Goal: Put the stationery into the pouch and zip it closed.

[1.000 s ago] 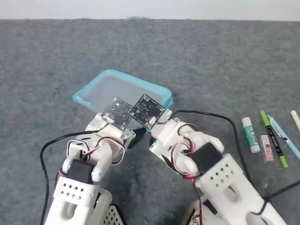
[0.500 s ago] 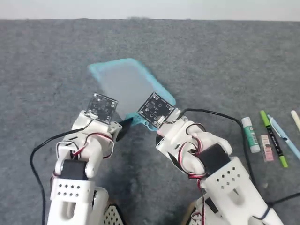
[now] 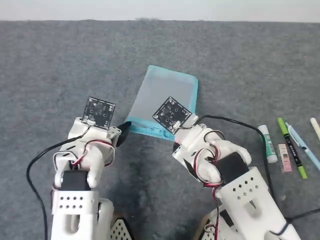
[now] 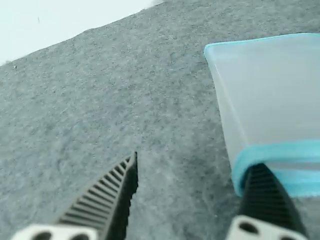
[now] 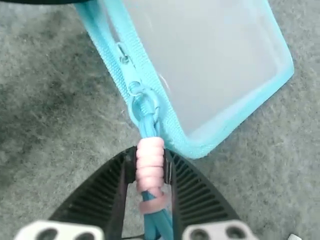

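Note:
The pouch (image 3: 167, 97) is translucent with light blue edging and rests on the grey felt only at its far part, its zipper edge toward the arms and held up by the pull. In the right wrist view my right gripper (image 5: 150, 159) is shut on the pink zipper pull (image 5: 150, 167), which sits on a blue cord from the slider (image 5: 142, 97) at the pouch (image 5: 200, 65). My left gripper (image 4: 192, 187) is open over bare felt, with one fingertip (image 4: 260, 180) at the corner of the pouch (image 4: 270, 95). The stationery lies at the far right: a glue stick (image 3: 267, 144), a green pen (image 3: 291, 147), a pink eraser (image 3: 284, 157) and a blue pen (image 3: 305, 147).
Grey felt covers the whole table, with open room left of and behind the pouch. A pale item (image 3: 315, 127) shows at the right edge. Black cables (image 3: 235, 124) run from both arms across the felt.
The pouch has swung from lying toward the left to pointing away and to the right. The left gripper drew back to the left; the right gripper kept the zipper pull.

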{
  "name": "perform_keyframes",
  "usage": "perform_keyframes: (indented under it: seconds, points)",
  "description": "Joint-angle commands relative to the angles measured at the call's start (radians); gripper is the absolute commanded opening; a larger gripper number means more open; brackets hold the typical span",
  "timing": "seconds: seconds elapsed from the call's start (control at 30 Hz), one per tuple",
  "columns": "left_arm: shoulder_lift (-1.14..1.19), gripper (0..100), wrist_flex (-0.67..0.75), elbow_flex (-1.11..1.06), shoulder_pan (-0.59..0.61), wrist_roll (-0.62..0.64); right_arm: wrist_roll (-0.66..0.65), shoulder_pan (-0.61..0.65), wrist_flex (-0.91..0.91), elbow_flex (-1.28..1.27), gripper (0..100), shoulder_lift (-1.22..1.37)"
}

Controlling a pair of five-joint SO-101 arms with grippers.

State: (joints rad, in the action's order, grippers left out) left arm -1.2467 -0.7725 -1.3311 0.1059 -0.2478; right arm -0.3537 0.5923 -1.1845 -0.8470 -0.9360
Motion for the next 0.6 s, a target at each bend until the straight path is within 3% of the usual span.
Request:
perform_keyframes:
  seconds: [0.0, 0.23, 0.57]
  points:
    - [0.008, 32, 0.041, -0.008, -0.072, 0.014, 0.012, 0.073, -0.012, 0.038, 0.6, -0.045]
    - [0.008, 31, 0.074, -0.041, -0.107, 0.014, 0.014, 0.188, -0.039, 0.074, 0.6, -0.047]
    - [0.008, 31, 0.155, -0.082, -0.137, 0.061, -0.021, 0.252, -0.091, 0.072, 0.6, -0.165]
